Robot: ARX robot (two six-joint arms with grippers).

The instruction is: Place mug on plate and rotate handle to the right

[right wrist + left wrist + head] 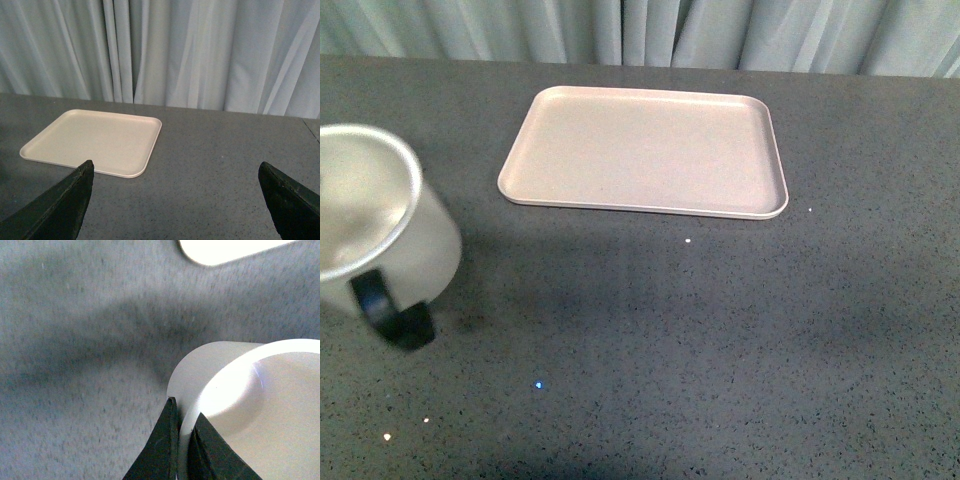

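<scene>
A dark grey table (740, 340) fills most of the front view, its top speckled all over with fine black and pale flecks. A few bright specks (688, 240) glint on it: one white near the middle, one bluish (539, 384) nearer the camera, and smaller ones towards the near left corner. A broad soft shadow (620, 290) lies across the middle of the top. Behind the far edge hangs a pale grey-blue curtain (650, 30) in upright folds. The right wrist view shows the curtain's pleats reaching down to the table's back edge. The left wrist view shows the top blurred, with a dark shadow band across it.
</scene>
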